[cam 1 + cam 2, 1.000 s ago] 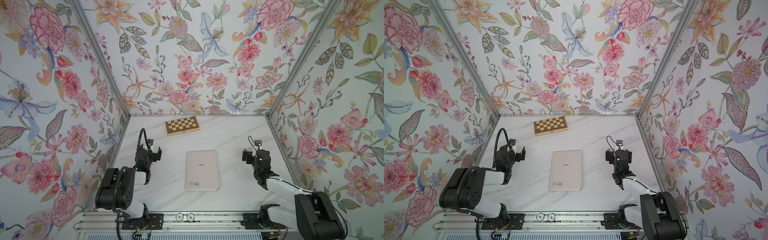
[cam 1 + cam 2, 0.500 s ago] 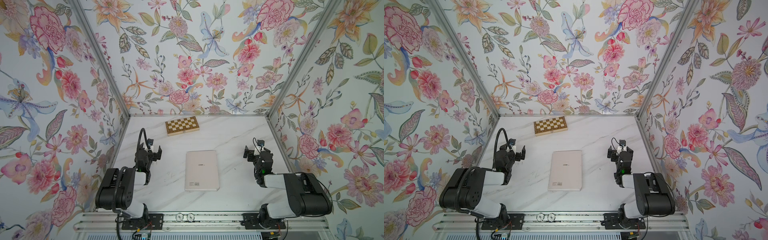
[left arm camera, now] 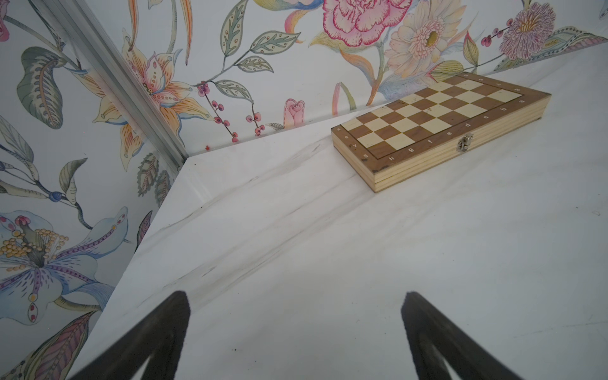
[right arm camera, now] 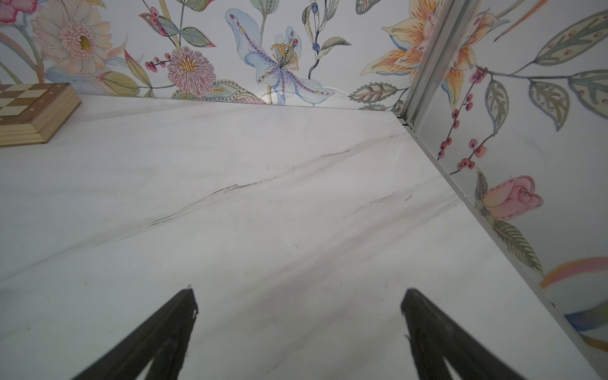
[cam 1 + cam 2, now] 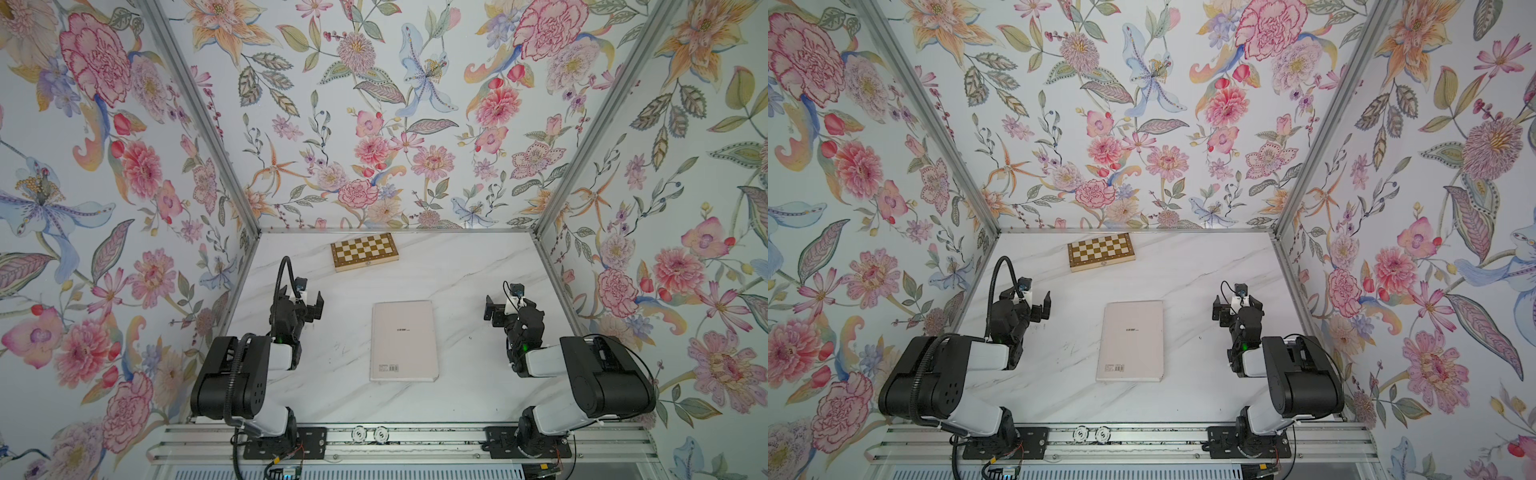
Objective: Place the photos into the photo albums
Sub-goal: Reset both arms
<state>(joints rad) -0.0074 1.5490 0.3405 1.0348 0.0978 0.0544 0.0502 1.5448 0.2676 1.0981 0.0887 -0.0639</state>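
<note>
The photo album (image 5: 403,340) (image 5: 1130,340) lies shut in the middle of the marble table, barcode side up, in both top views. No photos show in any view. My left gripper (image 5: 311,306) (image 5: 1042,307) hovers left of the album, apart from it, open and empty. My right gripper (image 5: 498,311) (image 5: 1223,309) hovers right of the album, also open and empty. In the left wrist view the gripper (image 3: 294,296) has only bare table between its dark fingers. The right wrist view shows the same for its gripper (image 4: 297,292).
A checkered wooden chessboard box (image 5: 364,251) (image 5: 1101,251) (image 3: 437,125) (image 4: 33,112) lies shut near the back wall, left of centre. Flowered walls with metal corner posts close in the table (image 5: 457,270) on three sides. A metal rail (image 5: 374,434) runs along the front.
The right arm has folded back over its base, and its gripper has stayed in nearly the same place. The left arm and the album have not moved.
</note>
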